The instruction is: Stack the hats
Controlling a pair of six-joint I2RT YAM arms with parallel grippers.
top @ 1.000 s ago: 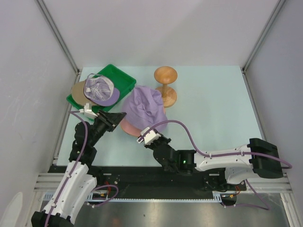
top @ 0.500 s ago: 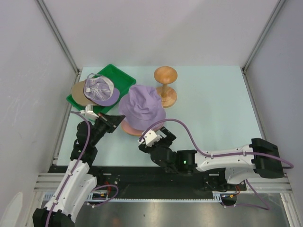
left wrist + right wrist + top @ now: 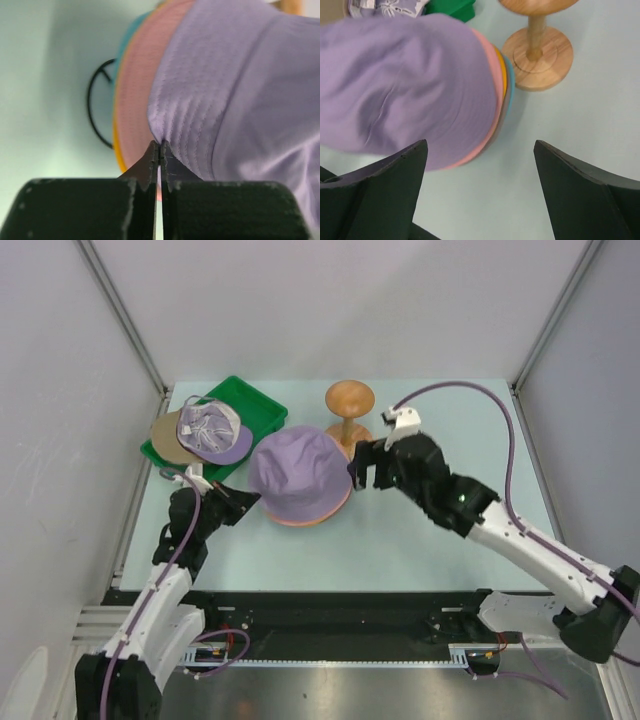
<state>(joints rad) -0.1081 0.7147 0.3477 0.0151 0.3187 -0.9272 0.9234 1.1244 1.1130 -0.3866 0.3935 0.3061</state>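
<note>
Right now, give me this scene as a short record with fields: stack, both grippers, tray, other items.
stack top: lavender hat
beneath it: brims of pink hat, orange hat and teal hat showing
left gripper: shut, tips at the lavender hat's brim
right gripper: open, empty, by the stack's right edge, in front of the wooden stand
green tray: patterned cap lying over tan cap, not yet stacked
also: black wire ring at the stack's edge

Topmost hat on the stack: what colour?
Lavender hat; shows best in the right wrist view.
</note>
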